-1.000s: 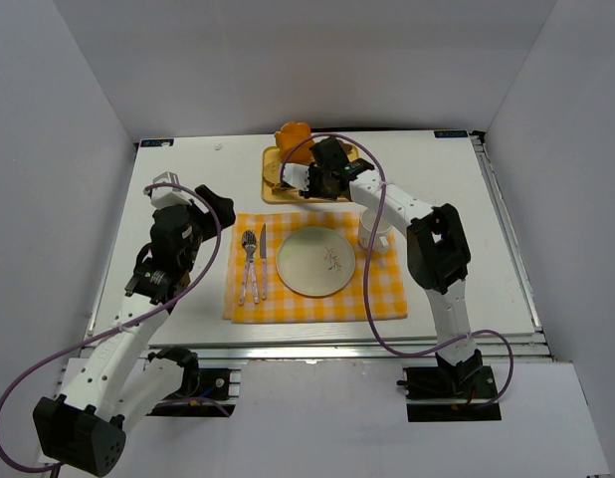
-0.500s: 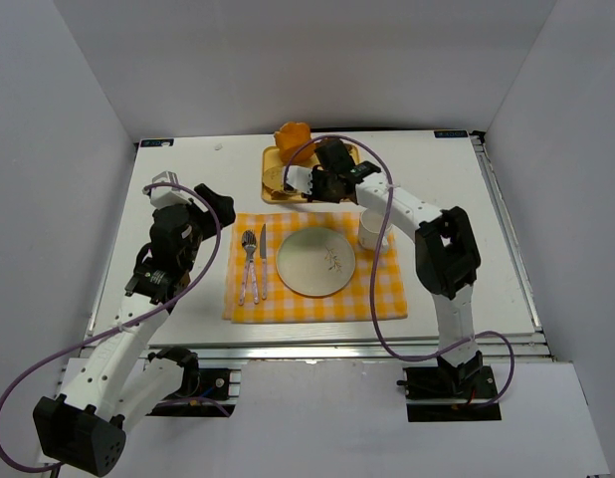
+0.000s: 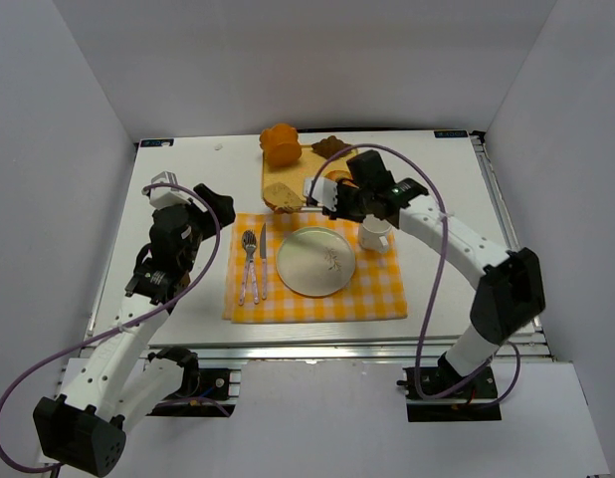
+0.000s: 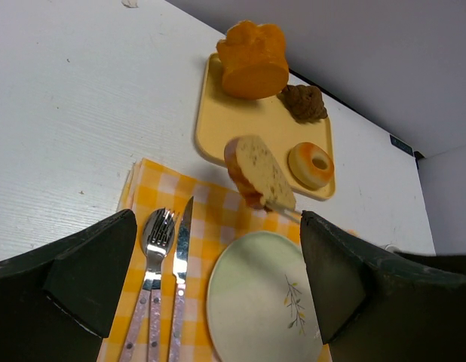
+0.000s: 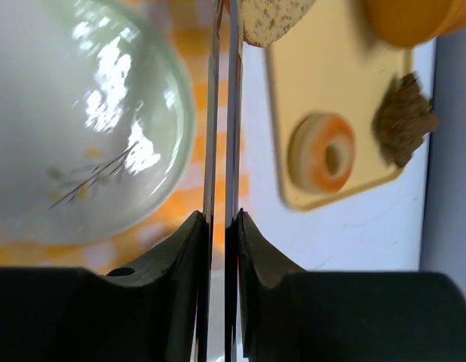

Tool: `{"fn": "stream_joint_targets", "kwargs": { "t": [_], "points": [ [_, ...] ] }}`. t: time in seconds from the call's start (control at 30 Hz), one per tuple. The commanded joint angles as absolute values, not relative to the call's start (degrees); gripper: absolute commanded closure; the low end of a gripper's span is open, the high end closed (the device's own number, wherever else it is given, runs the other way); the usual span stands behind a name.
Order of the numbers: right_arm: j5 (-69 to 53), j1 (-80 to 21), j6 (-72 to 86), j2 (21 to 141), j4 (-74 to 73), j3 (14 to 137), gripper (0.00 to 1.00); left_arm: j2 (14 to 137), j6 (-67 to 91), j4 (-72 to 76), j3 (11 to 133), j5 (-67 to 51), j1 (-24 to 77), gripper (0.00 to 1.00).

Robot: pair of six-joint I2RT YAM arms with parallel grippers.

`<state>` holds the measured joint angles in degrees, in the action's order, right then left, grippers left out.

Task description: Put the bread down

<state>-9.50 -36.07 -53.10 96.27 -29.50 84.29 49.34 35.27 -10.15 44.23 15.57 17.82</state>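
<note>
- Black-and-white left arm stands nearest on the left. Its pincer (image 4: 216,226) is released, fingers spread wide with nothing between them, raised over the white surface (image 3: 447,159) just left of the cloth.
- Yellow-checked cloth (image 3: 377,299) lies in the middle of the surface.
- On the cloth's left part a fork (image 3: 248,264) and a knife (image 3: 260,261) lie side by side, handles toward the near edge.
- At the cloth's centre sits a round pale-green plate (image 3: 298,269) with a small sprig pattern.
- A white cup (image 3: 375,234) stands just beside the plate, at the cloth's far right corner.
- The right arm comes in from the right, past the cup. Its pincer (image 3: 306,199) is clenched on the bread (image 3: 281,195), the long thin tips nipping the slice's right end.
- The bread is a speckled tan slice, tilted up on edge at the near rim of the yellow tray (image 3: 300,169), between the tray and the plate. I cannot tell whether its lower edge touches anything.
- Farther back on the tray are a donut (image 4: 311,164) at the right, a brown pastry (image 4: 305,102) behind it, and an orange loaf (image 3: 281,144) at the far left corner.
</note>
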Motion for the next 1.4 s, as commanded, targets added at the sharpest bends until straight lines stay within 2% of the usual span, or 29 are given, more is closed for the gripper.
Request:
{"fn": "stream_joint_targets", "kwargs": {
  "t": [0.0, 0.33, 0.7, 0.8, 0.93, 1.0, 1.1, 1.27, 1.37],
  "points": [
    [-12.65, -36.21, -53.26, 87.04, -31.89, 77.38, 0.93, 48.34, 35.68, -8.70, 43.24, 14.85, 17.58, 0.02],
    [-11.70, -36.30, -53.70, 76.29, -34.89, 64.00, 0.91, 50.01, 35.42, -7.29, 43.33, 13.62, 17.40, 0.02],
    [-10.72, -36.39, -56.60, 70.76, -37.79, 58.28, 0.88, 48.52, 35.42, -8.18, 43.16, 14.15, 17.31, 0.02],
    [-10.81, -36.39, -56.52, 69.70, -38.49, 57.57, 0.84, 48.51, 35.60, -7.74, 42.89, 14.06, 17.23, 0.02],
    [-10.81, -36.39, -55.37, 69.43, -38.67, 57.39, 0.64, 48.95, 35.42, -7.56, 43.24, 13.71, 17.31, 0.02],
    [-11.16, -36.30, -54.93, 69.35, -38.67, 57.74, 0.57, 49.22, 35.33, -7.56, 43.59, 13.62, 17.31, 0.02],
    [-12.04, -36.39, -55.11, 68.82, -39.55, 58.45, 0.53, 49.22, 35.24, -7.56, 43.94, 13.62, 17.31, 0.02],
    [-14.06, -36.30, -55.72, 66.54, -40.78, 59.23, 0.54, 49.22, 35.42, -7.47, 43.86, 13.62, 17.23, 0.02],
    [-16.08, -36.30, -54.07, 64.87, -40.35, 60.55, 0.60, 49.22, 35.77, -6.77, 43.51, 13.36, 17.23, 0.02]
  ]
}}
